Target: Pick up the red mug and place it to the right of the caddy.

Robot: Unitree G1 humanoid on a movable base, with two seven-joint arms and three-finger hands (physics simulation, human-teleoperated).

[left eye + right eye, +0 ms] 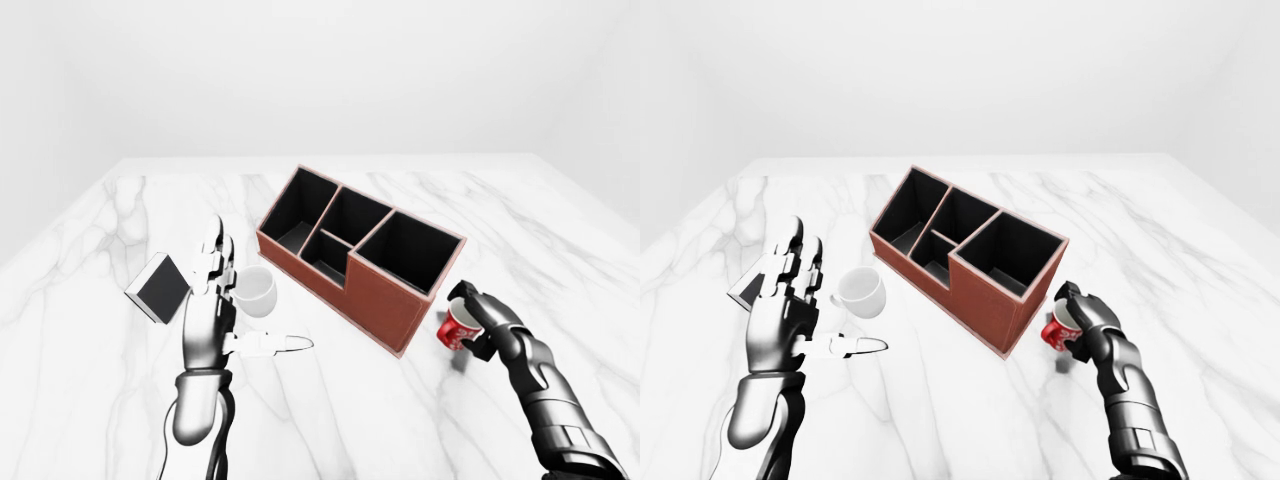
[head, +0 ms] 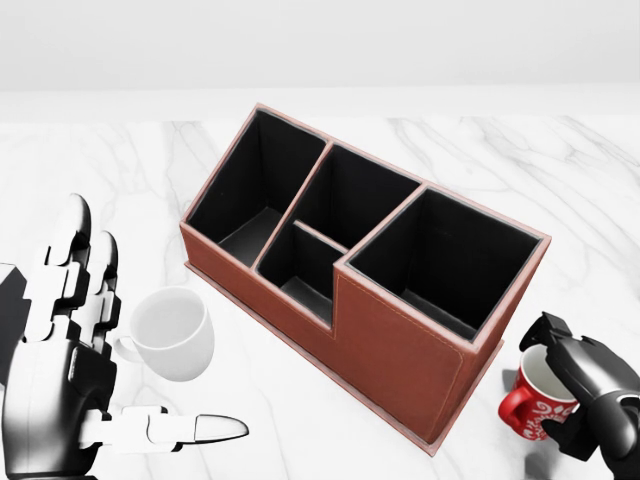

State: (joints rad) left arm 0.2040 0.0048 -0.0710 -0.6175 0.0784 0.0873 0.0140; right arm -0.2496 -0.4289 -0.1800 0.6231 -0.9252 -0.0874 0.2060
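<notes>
The red mug (image 2: 530, 402) with a white pattern is in my right hand (image 2: 572, 380), whose fingers close round it. It hangs slightly tilted just above the marble, close to the lower right corner of the caddy (image 2: 385, 350). The caddy is a red-brown box with several black compartments, lying diagonally across the middle of the head view. My left hand (image 1: 225, 310) is open, fingers upright and thumb pointing right, at the left of the views.
A white mug (image 2: 175, 335) stands beside my left hand, left of the caddy. A small dark flat box (image 1: 158, 288) lies behind that hand. The white marble table (image 2: 560, 180) stretches past the caddy to a plain white wall.
</notes>
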